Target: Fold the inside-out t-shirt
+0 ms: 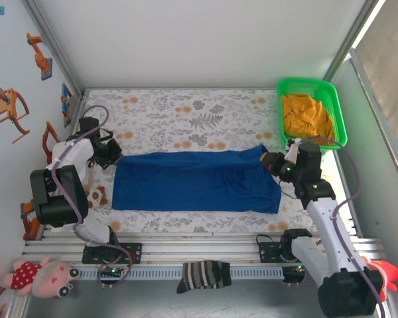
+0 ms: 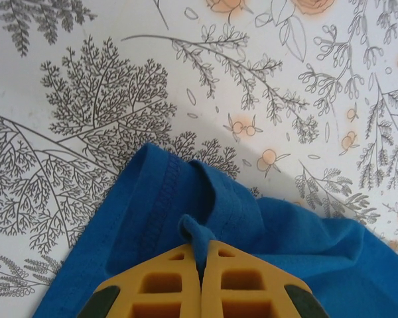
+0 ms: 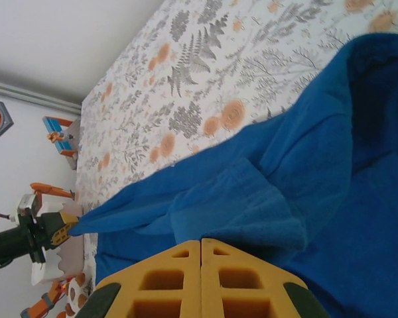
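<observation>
The inside-out t-shirt is royal blue and lies as a long band across the floral table cover. My left gripper holds its far left corner. In the left wrist view that gripper is shut, with a small pleat of the t-shirt pinched between the yellow fingers. My right gripper is at the far right corner. Its wrist view shows the gripper shut on a bunched fold of the t-shirt. The left gripper shows there too, at the shirt's other end.
A green basket at the back right holds an orange-yellow cloth, just behind the right arm. A black-and-white striped sock lies on the front rail. A pink doll sits at the front left, a small toy by the shirt's left edge.
</observation>
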Controlling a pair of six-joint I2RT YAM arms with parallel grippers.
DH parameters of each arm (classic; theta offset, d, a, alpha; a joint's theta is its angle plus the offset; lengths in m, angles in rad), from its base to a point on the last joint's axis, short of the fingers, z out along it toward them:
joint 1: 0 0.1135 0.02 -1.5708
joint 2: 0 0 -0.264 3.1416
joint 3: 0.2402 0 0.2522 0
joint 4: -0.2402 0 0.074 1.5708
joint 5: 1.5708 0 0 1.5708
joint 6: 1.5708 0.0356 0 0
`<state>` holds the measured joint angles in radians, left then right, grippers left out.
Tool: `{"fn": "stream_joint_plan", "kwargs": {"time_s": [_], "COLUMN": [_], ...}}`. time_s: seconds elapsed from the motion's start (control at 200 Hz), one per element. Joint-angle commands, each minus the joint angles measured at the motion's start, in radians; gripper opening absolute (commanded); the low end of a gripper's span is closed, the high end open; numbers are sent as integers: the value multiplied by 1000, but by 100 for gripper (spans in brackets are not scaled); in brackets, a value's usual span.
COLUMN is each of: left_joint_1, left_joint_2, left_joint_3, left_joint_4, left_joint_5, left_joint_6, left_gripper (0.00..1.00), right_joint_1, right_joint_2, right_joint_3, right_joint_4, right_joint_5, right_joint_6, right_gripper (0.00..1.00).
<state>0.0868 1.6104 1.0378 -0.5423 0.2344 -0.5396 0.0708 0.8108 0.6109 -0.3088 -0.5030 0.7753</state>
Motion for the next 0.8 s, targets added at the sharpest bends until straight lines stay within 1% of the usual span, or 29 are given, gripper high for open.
{"fn": "stream_joint_plan", "kwargs": {"time_s": [0.0, 0.095, 0.135, 0.175, 0.215, 0.23, 0.27, 0.275, 0.3, 0.335, 0.366, 0.416, 0.491, 0.591, 0.711, 0.796], "left_joint_1": [8, 7, 8, 8, 11, 14, 19, 20, 25, 33, 38, 41, 39, 16, -40, -77], "left_joint_2": [6, 30, 40, 49, 57, 60, 66, 66, 66, 59, 46, 17, -17, -35, -15, 24], "left_joint_3": [-31, -41, -42, -42, -40, -37, -27, -26, -17, -6, 3, 18, 41, 71, 99, 110], "left_joint_4": [-1, 2, 0, -3, -9, -11, -23, -25, -34, -45, -50, -55, -59, -59, -46, -28], "left_joint_5": [-4, -9, -14, -22, -31, -33, -33, -33, -36, -35, -35, -38, -21, 13, 20, 21], "left_joint_6": [-14, -5, 1, 8, 14, 16, 23, 24, 26, 25, 24, 18, 4, -17, -24, -34], "left_gripper": [2, 2, 5, 14, 31, 37, 50, 50, 57, 64, 67, 73, 76, 79, 82, 83], "right_joint_1": [11, 18, 21, 26, 34, 37, 43, 43, 43, 44, 44, 44, 44, 44, 52, 101], "right_joint_2": [-56, -101, -117, -129, -137, -138, -146, -146, -155, -170, -182, -189, -150, -21, 208, 382], "right_joint_3": [-54, -88, -104, -120, -129, -130, -121, -119, -110, -92, -73, -40, 6, 55, 123, 197], "right_joint_4": [-65, -98, -108, -117, -152, -172, -238, -238, -282, -337, -375, -404, -385, -282, -138, -80], "right_joint_5": [23, 29, 26, 19, 19, 23, 39, 44, 68, 104, 132, 168, 170, 117, 42, 41], "right_joint_6": [8, 15, 17, 23, 23, 18, -3, -6, -20, -39, -52, -76, -105, -145, -185, -224], "right_gripper": [0, 0, 0, 0, 0, 6, 21, 24, 30, 36, 40, 42, 42, 42, 42, 42]}}
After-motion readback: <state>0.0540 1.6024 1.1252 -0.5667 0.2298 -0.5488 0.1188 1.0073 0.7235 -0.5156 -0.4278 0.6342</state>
